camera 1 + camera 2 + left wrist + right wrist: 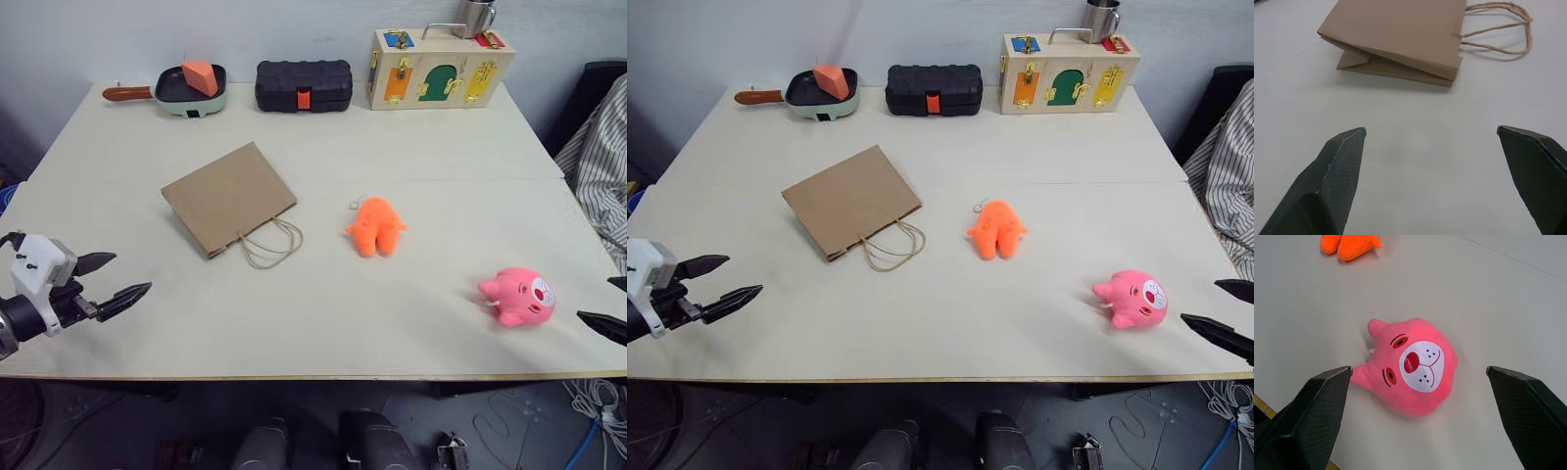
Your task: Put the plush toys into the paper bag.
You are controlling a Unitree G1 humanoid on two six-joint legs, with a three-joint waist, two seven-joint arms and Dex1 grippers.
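Two plush toys lie on the bench [411, 127] right of the flat paper bag [227, 197]: the orange toy [375, 225] near it, the pink toy [518, 295] farther; left claw [115, 281] and right claw [1223, 312] both gape, empty.

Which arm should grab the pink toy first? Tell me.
Right. The open right claw already faces the pink plush toy at the table's right edge. The open left claw sits far off, facing the flat paper bag.
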